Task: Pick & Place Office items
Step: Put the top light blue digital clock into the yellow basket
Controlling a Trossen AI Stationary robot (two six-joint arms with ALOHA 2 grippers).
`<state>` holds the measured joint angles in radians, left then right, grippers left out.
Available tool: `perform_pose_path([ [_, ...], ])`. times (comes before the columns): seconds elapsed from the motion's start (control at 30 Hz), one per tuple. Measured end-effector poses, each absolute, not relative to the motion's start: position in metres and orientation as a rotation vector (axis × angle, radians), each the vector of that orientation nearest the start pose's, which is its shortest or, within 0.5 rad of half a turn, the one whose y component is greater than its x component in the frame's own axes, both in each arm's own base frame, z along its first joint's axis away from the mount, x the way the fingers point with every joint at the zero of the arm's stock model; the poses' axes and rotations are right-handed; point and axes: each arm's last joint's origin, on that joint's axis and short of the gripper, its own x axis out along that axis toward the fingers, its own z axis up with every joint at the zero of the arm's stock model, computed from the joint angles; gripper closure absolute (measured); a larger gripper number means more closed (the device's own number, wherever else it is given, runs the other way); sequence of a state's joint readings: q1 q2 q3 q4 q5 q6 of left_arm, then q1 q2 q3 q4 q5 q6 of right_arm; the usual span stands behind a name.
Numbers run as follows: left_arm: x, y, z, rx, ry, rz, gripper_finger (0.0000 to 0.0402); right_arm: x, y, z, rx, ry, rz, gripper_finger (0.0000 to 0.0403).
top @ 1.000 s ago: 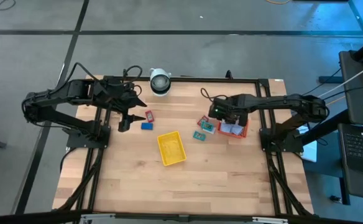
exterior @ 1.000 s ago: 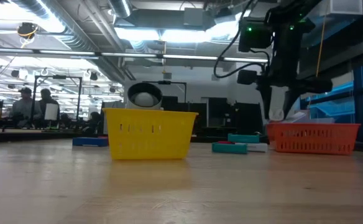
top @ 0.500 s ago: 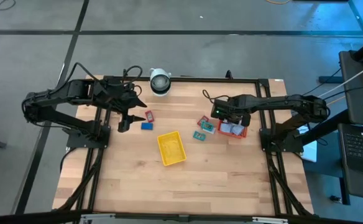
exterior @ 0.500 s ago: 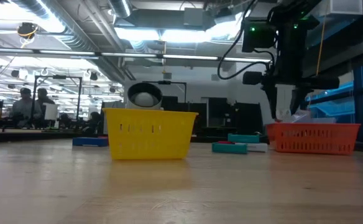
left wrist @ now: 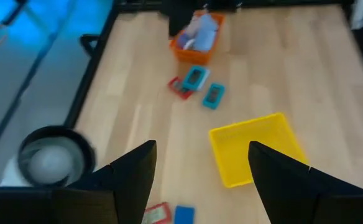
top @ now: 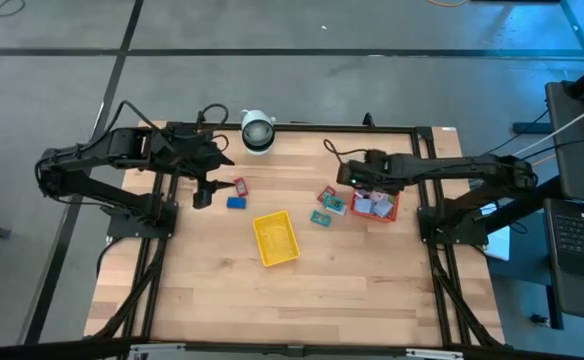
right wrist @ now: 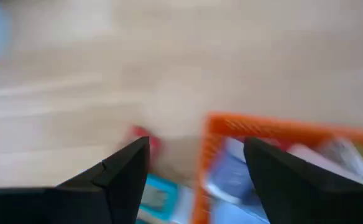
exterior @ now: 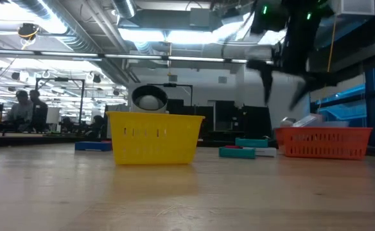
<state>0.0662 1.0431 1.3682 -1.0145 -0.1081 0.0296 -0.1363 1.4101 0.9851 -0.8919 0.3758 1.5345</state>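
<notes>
At the right end of the table, the right gripper (top: 364,178) hangs just over the far-left corner of the red tray (top: 390,214), its fingers (right wrist: 122,171) spread apart with nothing between them; in its wrist view the tray wall (right wrist: 243,124) and the packets inside show past the fingertips. Several items (top: 374,205) already lie heaped in that tray, pale blue and pinkish white. Just beside the tray, on the bare wood, lie a red packet (top: 334,205) and two teal ones (top: 328,195), (top: 319,218), close together and nearly under the gripper's left side. Across the table a red block (top: 240,186) and a blue block (top: 236,202) sit near the left gripper (top: 202,192), whose fingers (left wrist: 128,168) also stand open and empty above them. The yellow tray (top: 275,238) lies between the two groups and looks empty. These pieces look light, flat and stiff, so they should lift easily but may skid on the wood or tip in a loose grip; pinching across the short edges, fingers brought right down to the table, seems the surest hold. The teal ones lie askew, so the wrist would likely need turning to square up
</notes>
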Motion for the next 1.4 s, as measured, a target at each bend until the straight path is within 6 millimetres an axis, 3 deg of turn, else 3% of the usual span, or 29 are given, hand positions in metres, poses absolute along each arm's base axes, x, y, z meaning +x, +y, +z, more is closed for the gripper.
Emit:
perform_pose_path([
  [0.17,0.164,0.018,0.386,0.079,0.915,0.233,0.0151,0.246,-0.026,0.272,0.891,0.483,-1.113,0.0136],
  [0.27,0.163,0.019,0.365,0.057,1.058,0.199,0.0151,0.249,-0.011,0.292,0.783,0.465,-0.932,0.0136],
  [0.43,0.173,0.016,0.331,0.022,1.115,0.118,0.0151,0.257,-0.004,0.283,0.687,0.691,-0.704,0.0145],
  [0.57,0.182,0.014,0.326,0.017,1.066,0.095,0.0151,0.272,-0.011,0.259,0.565,0.988,-0.547,0.0155],
  [0.7,0.188,0.011,0.339,0.021,1.016,0.069,0.0151,0.290,-0.022,0.250,0.372,1.217,-0.502,0.0150],
  [0.87,0.194,0.006,0.367,0.031,0.921,0.040,0.0151,0.323,-0.030,0.232,0.118,1.335,-0.465,0.0130],
  [1.1,0.193,-0.003,0.416,0.054,0.759,0.016,0.0151,0.332,-0.049,0.174,0.293,1.596,-0.544,0.0098],
  [1.4,0.207,-0.004,0.455,0.054,0.656,0.019,0.0151,0.342,-0.040,0.171,0.309,1.529,-0.492,0.0067],
])
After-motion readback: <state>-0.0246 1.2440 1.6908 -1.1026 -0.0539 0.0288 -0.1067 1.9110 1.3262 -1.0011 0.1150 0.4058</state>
